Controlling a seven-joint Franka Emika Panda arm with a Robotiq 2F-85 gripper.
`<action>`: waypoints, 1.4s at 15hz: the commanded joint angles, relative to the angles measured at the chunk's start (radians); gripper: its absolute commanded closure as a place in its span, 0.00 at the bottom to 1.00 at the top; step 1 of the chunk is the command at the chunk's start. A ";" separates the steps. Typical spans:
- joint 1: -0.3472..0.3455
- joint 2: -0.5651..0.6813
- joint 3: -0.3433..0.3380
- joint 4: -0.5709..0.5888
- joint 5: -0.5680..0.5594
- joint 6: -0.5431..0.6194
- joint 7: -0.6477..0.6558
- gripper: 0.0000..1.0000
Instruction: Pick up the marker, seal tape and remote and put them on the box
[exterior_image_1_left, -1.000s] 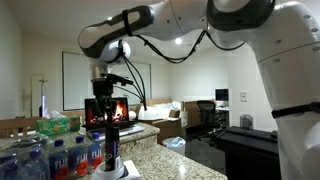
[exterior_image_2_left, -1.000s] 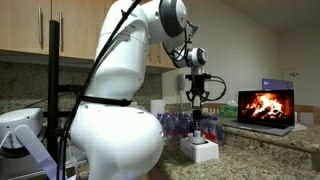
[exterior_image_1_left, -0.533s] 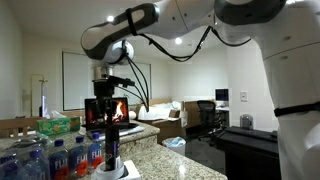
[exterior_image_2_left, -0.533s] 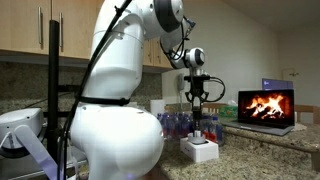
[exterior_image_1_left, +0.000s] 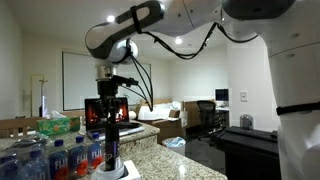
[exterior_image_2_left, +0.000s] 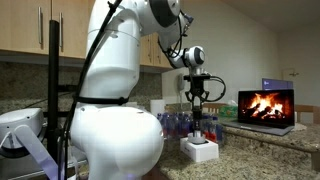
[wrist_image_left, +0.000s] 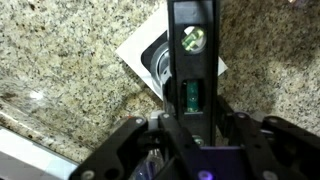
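Speckled granite worktop (wrist_image_left: 60, 60) carries the box (wrist_image_left: 138, 52). The remote (wrist_image_left: 192, 50) hangs upright over it, lower end at the box top; whether they touch I cannot tell. The tool (wrist_image_left: 190, 128) is partly closed, pinching the remote's upper end across its narrow width. Stiff, light and smooth, the remote could probably swing or slip; a hold nearer mid-length would steady it.
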 joint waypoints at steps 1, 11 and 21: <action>-0.011 -0.033 0.000 -0.041 0.006 0.052 -0.029 0.83; -0.011 0.004 -0.001 -0.011 0.014 0.046 -0.048 0.83; -0.010 0.016 0.001 0.004 0.015 0.034 -0.057 0.83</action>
